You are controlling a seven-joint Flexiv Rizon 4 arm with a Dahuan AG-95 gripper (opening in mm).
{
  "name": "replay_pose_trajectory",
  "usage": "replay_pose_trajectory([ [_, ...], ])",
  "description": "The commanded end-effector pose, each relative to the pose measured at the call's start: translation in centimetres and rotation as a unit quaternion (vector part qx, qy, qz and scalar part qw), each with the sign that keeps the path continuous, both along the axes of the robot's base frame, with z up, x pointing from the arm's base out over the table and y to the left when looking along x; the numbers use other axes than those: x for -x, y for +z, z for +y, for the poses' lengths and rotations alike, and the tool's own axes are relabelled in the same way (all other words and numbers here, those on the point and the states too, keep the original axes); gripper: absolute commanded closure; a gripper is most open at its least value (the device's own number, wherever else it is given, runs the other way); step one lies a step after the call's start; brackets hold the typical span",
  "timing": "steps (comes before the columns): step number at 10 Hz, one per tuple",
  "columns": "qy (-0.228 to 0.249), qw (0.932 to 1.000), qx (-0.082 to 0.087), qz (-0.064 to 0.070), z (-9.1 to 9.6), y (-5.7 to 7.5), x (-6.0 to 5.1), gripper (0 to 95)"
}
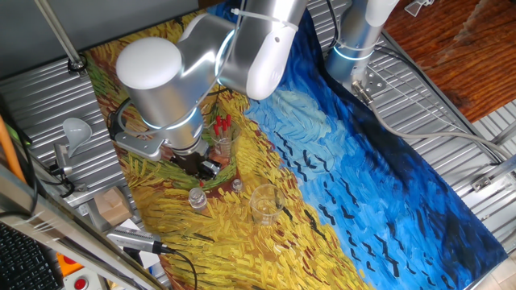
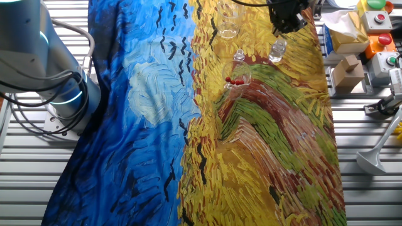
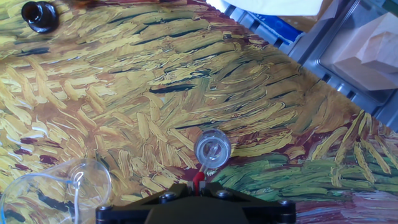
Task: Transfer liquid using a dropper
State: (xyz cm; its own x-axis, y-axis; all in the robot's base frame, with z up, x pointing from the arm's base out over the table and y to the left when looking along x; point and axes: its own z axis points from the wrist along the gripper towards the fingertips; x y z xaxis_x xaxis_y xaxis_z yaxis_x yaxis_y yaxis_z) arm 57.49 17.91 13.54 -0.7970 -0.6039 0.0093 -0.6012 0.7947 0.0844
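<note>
My gripper (image 3: pixel 198 186) is shut on the dropper (image 3: pixel 199 178); its red bulb shows between the jaws at the bottom of the hand view. The clear stem points down at the mouth of a small clear vial (image 3: pixel 212 149) right below. In one fixed view the gripper (image 1: pixel 201 167) hangs just above that vial (image 1: pixel 197 198), and in the other fixed view the gripper (image 2: pixel 286 20) sits above the vial (image 2: pixel 277 50). A glass beaker (image 1: pixel 222 135) with more red-bulbed droppers (image 2: pixel 236 80) stands close beside it.
An empty beaker (image 1: pixel 264 204) and a tiny vial (image 1: pixel 236 185) stand nearby. In the hand view a beaker rim (image 3: pixel 59 190) is at lower left, a dark bottle (image 3: pixel 40 15) top left. The cloth edge, a wooden block (image 3: pixel 373 43) and button boxes (image 2: pixel 380 31) lie beyond.
</note>
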Motion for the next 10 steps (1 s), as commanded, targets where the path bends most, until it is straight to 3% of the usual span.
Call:
replay_pose_trajectory([
  [1, 0.001, 1.0000, -0.001, 0.001, -0.02, 0.02, 0.01, 95.0],
  [8, -0.001, 1.0000, -0.003, 0.001, -0.04, -0.02, 0.00, 95.0],
  [9, 0.001, 1.0000, -0.003, 0.001, -0.04, -0.02, -0.01, 76.0],
  [10, 0.000, 1.0000, -0.004, 0.001, -0.04, -0.02, -0.01, 76.0],
])
